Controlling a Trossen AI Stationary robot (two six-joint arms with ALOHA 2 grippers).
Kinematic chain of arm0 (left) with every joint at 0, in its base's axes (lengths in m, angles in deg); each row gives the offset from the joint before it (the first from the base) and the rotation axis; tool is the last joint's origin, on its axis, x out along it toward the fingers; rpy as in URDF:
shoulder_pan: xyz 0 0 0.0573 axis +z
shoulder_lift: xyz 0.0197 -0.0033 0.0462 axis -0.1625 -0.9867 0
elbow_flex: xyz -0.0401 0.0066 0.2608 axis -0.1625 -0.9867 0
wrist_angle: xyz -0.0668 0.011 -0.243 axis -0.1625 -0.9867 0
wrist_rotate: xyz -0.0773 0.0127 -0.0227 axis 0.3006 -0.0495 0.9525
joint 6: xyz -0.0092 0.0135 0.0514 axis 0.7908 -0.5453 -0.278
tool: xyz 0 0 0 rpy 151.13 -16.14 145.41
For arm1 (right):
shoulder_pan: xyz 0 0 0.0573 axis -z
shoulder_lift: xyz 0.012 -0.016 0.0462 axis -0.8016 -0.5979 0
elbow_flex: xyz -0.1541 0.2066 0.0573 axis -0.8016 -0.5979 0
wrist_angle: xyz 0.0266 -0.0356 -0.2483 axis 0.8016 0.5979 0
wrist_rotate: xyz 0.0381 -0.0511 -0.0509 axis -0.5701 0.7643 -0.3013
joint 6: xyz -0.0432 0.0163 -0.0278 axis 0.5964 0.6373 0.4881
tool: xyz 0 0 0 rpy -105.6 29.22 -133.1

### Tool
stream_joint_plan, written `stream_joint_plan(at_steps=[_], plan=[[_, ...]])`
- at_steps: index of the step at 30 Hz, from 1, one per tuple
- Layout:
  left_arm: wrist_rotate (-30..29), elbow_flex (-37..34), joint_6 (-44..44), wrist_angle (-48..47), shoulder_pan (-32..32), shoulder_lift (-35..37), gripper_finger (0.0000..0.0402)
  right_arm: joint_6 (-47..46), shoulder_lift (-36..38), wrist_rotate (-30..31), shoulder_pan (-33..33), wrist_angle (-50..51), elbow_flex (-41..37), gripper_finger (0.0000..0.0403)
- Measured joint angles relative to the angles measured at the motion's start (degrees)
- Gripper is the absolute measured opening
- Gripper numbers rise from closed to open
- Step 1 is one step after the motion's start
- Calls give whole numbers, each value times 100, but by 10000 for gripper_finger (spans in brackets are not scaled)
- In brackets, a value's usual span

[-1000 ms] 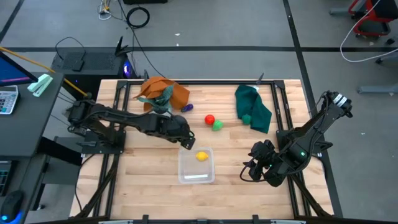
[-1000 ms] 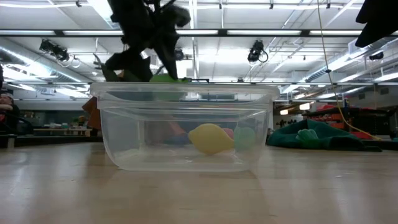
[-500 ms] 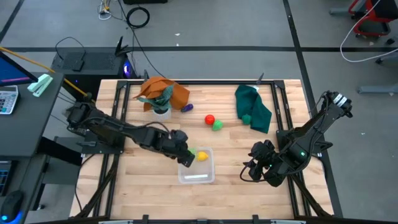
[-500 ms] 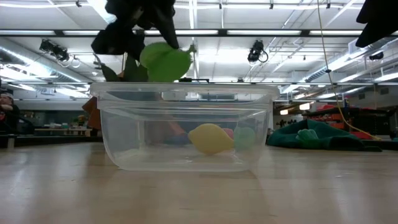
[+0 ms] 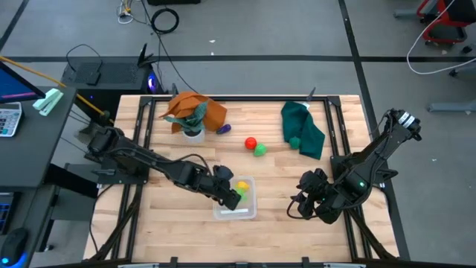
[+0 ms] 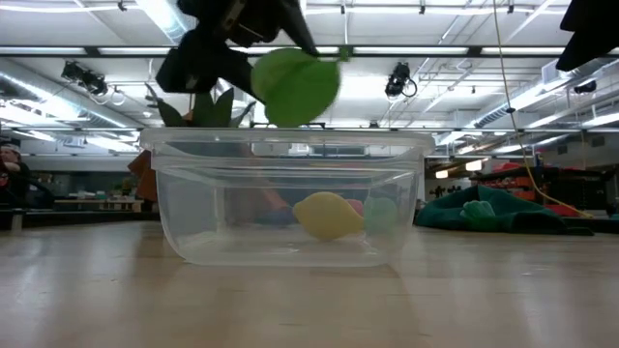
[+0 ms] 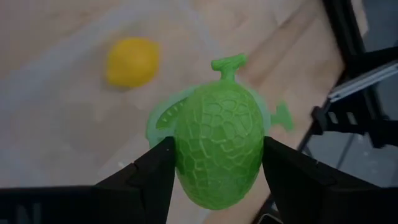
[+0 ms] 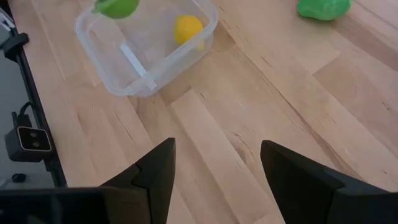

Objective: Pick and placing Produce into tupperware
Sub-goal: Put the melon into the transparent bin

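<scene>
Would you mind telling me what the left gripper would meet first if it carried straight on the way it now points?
Probably the floor of the clear plastic tupperware: the left gripper, shut on the green textured melon-like toy, points down into it, beside the yellow lemon toy. Depth is unclear.

Lighting bright and even, sourced from ceiling strip lights above the left gripper. Shadows beneath it soft. Background beyond the held green produce blurred. Glare on tupperware rim below it.

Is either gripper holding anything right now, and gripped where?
The left gripper pinches the green melon across its sides, over the tupperware. The right gripper is open, holding nothing.
</scene>
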Motion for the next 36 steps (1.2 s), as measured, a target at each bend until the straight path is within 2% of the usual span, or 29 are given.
stream_joint_plan(at_steps=[8, 16, 24, 36], plan=[[217, 490, -467, -197, 17, -547, 223, 67, -1, -25, 0, -48, 0, 199], [316, 1002, -861, -1056, 83, -1066, 224, 153, 0, -45, 0, -157, 0, 199], [486, 1101, -962, -1180, 107, -1347, 225, 178, 0, -62, 0, -169, 0, 199], [548, 1099, -1064, -1371, 153, -1353, 227, 252, 3, -62, 0, -209, 0, 199]])
